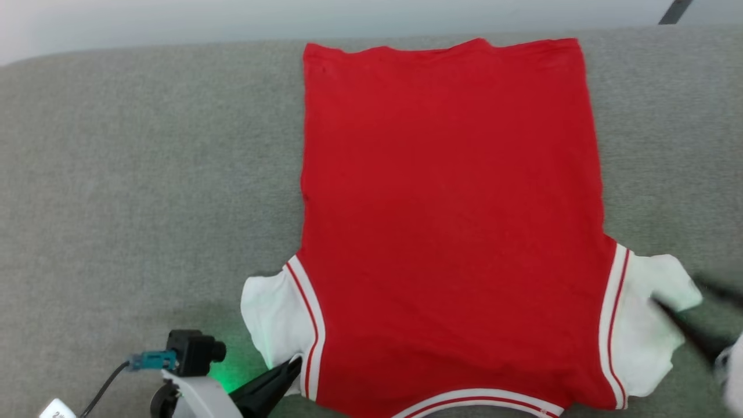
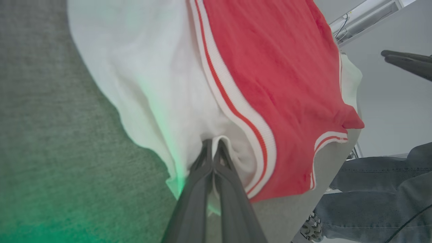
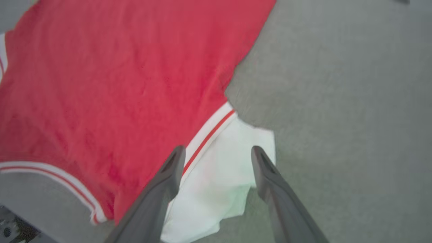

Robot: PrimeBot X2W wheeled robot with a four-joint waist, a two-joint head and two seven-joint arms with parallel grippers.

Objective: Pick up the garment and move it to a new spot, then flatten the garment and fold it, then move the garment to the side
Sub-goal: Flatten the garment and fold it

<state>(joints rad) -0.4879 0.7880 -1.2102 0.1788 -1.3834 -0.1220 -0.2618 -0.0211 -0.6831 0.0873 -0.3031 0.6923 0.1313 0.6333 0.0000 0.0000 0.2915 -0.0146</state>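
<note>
- The shirt (image 1: pixel 453 220) is spread flat on the grey cloth surface (image 1: pixel 145 203), right of the middle; its hem (image 1: pixel 441 49) lies far and its striped collar (image 1: pixel 482 400) near; no lettering is shown on the upper face.
- The left gripper (image 2: pixel 213 143) is clamped tight on a pinched ridge of the left sleeve (image 2: pixel 152 84), just beside the striped seam, at the near left corner of the shirt.
- The right gripper (image 3: pixel 217 152) is held with its fingers spread apart, one to each side of the right sleeve (image 3: pixel 222 175); nothing is grasped by it; its tips are held clear of the cloth.
- The shirt is judged light, soft and limp; no shape will be kept once it is lifted, and any part not held will sag and drag; on the coarse-looking surface, dragged fabric may be rucked.
- Thin knit is easily pinched, but both layers should be taken together; otherwise only the upper layer may be raised.
- For folding, hold is best taken at the shoulders, on the thicker striped seams, or at matching corners; two holds level with each other are judged needed so that the panel is kept taut and the fold falls straight.
- With one side alone held, as now, the body is likely to be twisted if pulled.
</note>
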